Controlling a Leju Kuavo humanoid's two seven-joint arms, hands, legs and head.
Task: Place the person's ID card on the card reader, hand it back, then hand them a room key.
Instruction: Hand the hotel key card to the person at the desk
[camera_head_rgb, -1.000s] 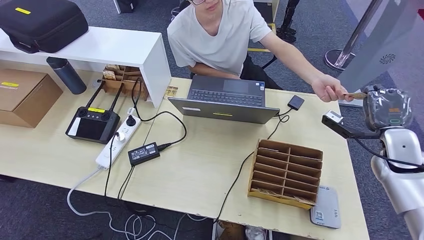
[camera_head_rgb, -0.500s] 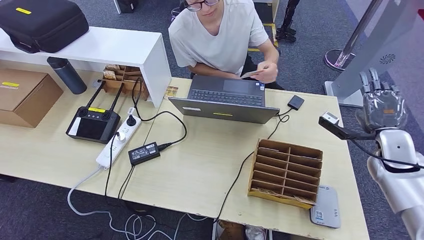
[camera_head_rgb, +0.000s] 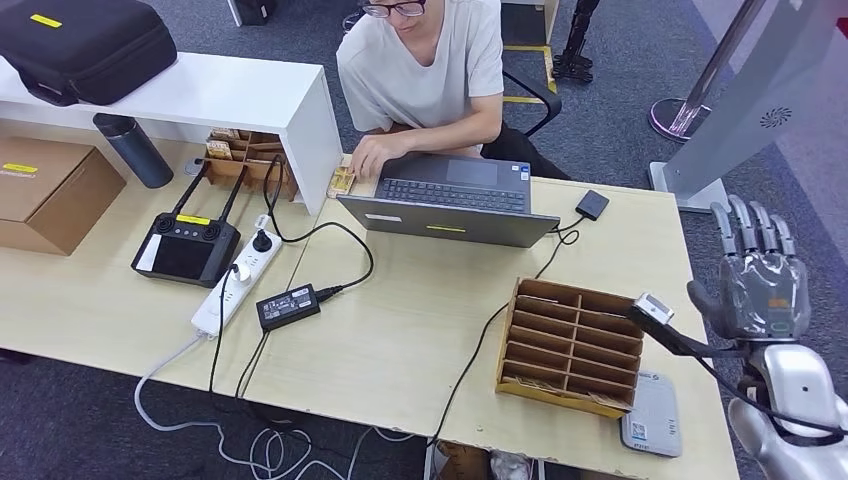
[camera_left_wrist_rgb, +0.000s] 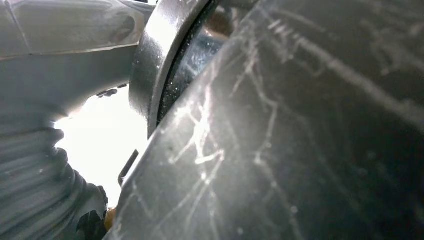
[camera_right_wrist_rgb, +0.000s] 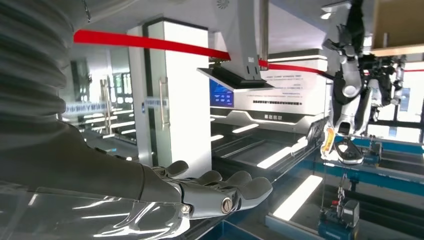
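The right hand hangs past the table's right edge, fingers straight and apart, holding nothing — bare floor beyond it. The card reader sits at the near corner, touching the cardboard organizer.

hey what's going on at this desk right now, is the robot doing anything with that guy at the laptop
The robot's right hand is raised beside the table's right end, fingers spread and holding nothing. The person seated behind the laptop is reaching a hand to some small items at the laptop's left corner. A cardboard slotted box sits near the robot, with the grey card reader just past it at the table edge, nothing lying on it. No room key has been picked up yet.
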